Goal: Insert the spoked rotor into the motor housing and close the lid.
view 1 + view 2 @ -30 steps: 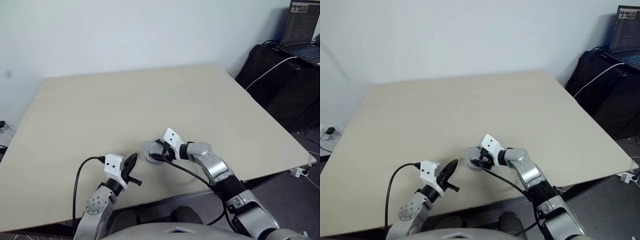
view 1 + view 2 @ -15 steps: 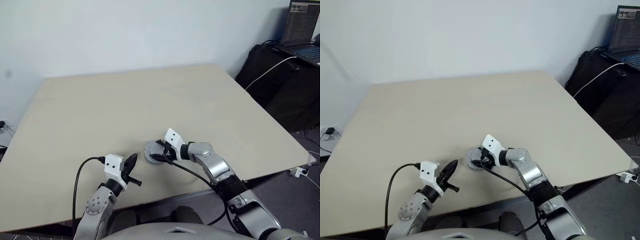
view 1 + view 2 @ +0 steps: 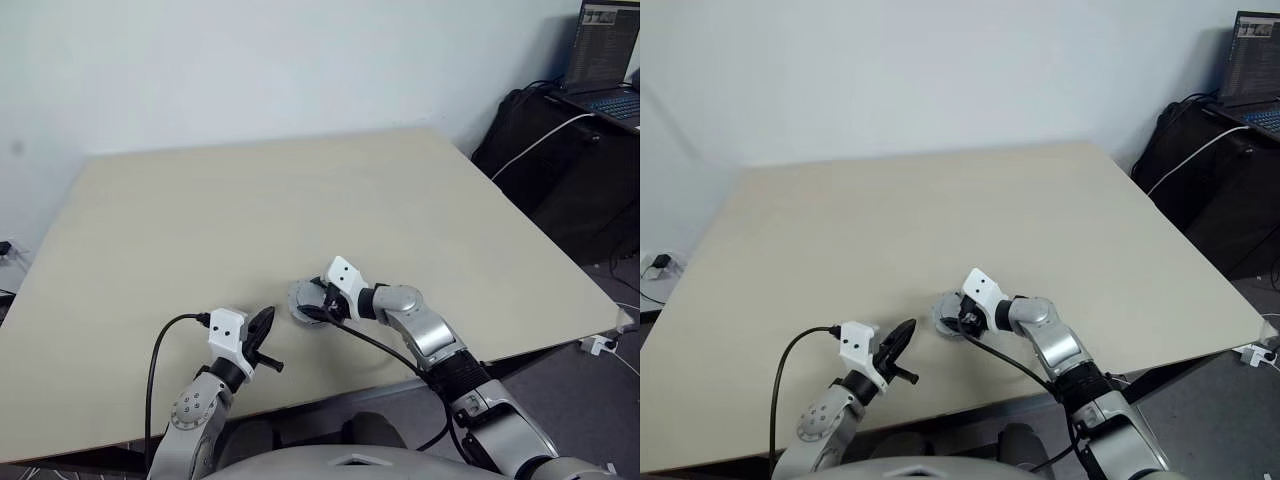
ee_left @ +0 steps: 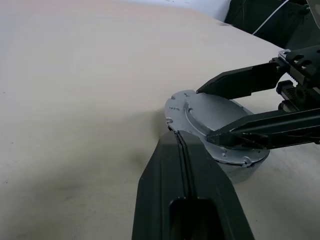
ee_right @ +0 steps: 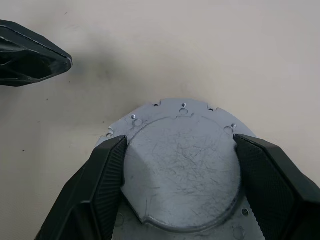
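A broad, pale beige tabletop (image 3: 250, 210) stands before a plain white wall. One thing lies directly on it, near the front edge and slightly right of the middle: the motor housing, under a round, scratched grey-silver lid (image 5: 182, 170) with a notched rim and small holes.

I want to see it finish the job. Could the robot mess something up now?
Maybe. The right gripper has its fingers spread either side of the grey lid, near its rim, so the lid could slip or tilt if it squeezes unevenly. The left gripper, shut, sits just beside the lid's edge, so a small nudge might bump the housing across the smooth table.
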You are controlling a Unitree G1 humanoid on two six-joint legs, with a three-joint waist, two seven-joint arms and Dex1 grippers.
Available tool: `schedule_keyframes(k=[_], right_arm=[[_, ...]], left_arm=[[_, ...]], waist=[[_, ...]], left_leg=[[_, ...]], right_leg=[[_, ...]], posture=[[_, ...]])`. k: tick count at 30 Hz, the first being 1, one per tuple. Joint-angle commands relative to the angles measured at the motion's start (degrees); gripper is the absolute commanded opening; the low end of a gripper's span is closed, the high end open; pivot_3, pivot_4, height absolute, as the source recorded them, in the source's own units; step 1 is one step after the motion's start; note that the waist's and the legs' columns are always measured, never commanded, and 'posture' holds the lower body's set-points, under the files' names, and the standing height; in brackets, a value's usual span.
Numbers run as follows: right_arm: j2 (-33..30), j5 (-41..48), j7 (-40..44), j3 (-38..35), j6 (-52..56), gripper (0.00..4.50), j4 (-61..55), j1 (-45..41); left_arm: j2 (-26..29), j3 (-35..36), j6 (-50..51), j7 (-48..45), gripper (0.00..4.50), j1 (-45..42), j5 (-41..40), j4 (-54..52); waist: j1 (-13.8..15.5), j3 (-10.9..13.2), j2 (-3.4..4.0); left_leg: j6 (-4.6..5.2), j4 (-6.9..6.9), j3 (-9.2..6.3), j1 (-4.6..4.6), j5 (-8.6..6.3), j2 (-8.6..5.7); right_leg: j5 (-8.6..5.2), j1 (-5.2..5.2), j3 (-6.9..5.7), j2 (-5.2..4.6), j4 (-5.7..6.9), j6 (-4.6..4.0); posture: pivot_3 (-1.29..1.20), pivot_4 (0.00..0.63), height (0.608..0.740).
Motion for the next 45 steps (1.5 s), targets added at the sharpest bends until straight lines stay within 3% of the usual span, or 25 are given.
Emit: schedule_keyframes(k=[1, 23, 32, 38, 45], right_arm=[[-1.2, -1.1, 1.1, 0.1, 0.0, 3.09, 0.3, -1.2], [-1.2, -1.5, 0.1, -0.8, -2.6, 3.09, 1.1, -0.8], [-1.4, -1.7, 0.7, -0.2, 1.4, 3.09, 0.4, -0.8], [-0.9, -1.7, 0.3, 0.0, 1.8, 3.09, 0.3, -1.0], [-0.4, -1.7, -0.2, -0.1, 1.8, 3.09, -0.2, -0.9]], left_arm=[[-0.1, 0.0, -0.1, 0.0, 0.00, -0.5, -0.6, -3.2], [-0.2, 0.1, -0.5, -0.3, 0.00, -0.4, -0.6, -2.6], [-0.8, 0.6, 0.1, -0.2, 0.00, -1.7, -1.8, -2.4], [-2.3, 1.3, 9.3, 3.5, 0.00, -10.0, -2.5, -2.1], [-0.2, 1.1, 29.2, 0.7, 0.00, -20.4, -8.2, -1.2]], waist=[[0.0, 0.0, 0.00], [0.1, 0.0, 0.01], [0.1, 0.0, 0.01], [0.2, 0.0, 0.01], [-0.1, -0.1, 0.00]], left_leg=[[0.00, 0.00, 0.00, 0.00, 0.00, 0.00], [0.00, 0.00, -0.01, 0.00, 0.00, -0.01], [0.00, 0.00, -0.01, 0.02, 0.00, -0.01], [0.03, 0.02, -0.05, 0.10, 0.08, -0.05], [0.00, 0.02, -0.15, 0.09, 0.16, -0.12]], right_leg=[[0.00, 0.00, 0.00, 0.00, 0.00, 0.00], [0.00, 0.01, 0.00, -0.01, 0.00, 0.00], [0.00, 0.03, 0.00, -0.01, 0.00, 0.00], [0.05, 0.17, 0.00, 0.00, 0.00, 0.09], [0.12, 0.22, 0.02, 0.05, -0.01, 0.19]], posture=[[0.00, 0.000, 0.740], [0.00, 0.000, 0.740], [0.00, 0.000, 0.740], [0.00, 0.000, 0.740], [0.00, 0.000, 0.740]])
